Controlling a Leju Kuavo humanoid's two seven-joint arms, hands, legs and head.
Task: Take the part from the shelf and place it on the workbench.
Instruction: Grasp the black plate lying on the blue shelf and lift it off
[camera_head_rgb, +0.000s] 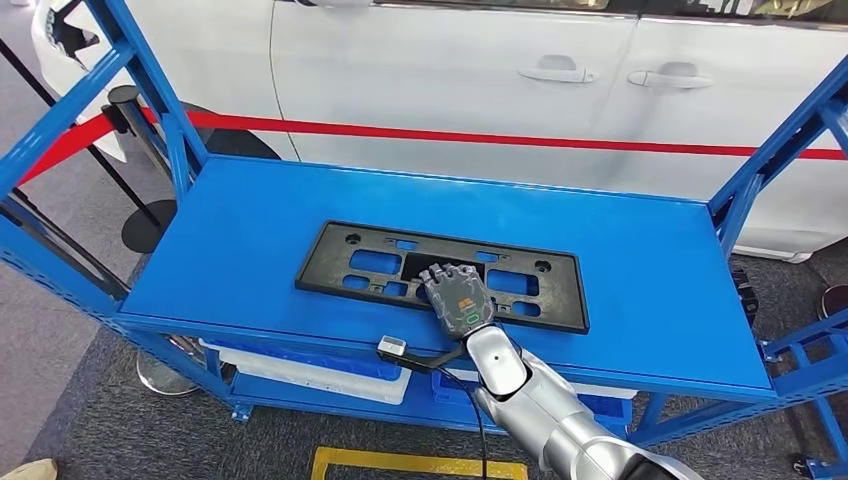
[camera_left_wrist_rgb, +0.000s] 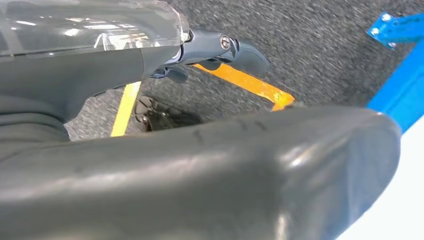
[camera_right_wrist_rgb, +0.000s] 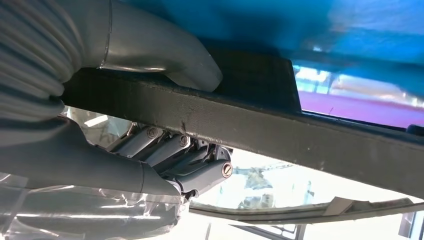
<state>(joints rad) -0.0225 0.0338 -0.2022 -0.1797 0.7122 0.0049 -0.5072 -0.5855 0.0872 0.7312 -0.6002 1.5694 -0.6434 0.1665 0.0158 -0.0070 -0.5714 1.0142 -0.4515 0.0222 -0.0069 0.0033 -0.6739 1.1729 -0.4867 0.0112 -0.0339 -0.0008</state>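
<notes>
A flat black rectangular part (camera_head_rgb: 540, 290) with several cut-outs lies on the blue shelf top (camera_head_rgb: 250, 230), near its front edge. My right hand (camera_head_rgb: 458, 295) reaches in from below and rests over the part's front middle. In the right wrist view the thick thumb (camera_right_wrist_rgb: 190, 70) presses one face of the part's edge (camera_right_wrist_rgb: 300, 135) and the darker fingers (camera_right_wrist_rgb: 200, 167) wrap the other face, so the hand grips it. My left hand (camera_left_wrist_rgb: 215, 47) hangs over the grey floor and holds nothing.
A white car (camera_head_rgb: 450, 80) stands close behind the shelf, with a red barrier belt stretched in front of it. Blue slanted uprights (camera_head_rgb: 150, 70) frame both ends. A black stanchion (camera_head_rgb: 135, 130) with a red belt is at the left. Blue bins (camera_head_rgb: 300, 365) sit on the level below; a yellow floor line (camera_head_rgb: 420, 465) runs in front.
</notes>
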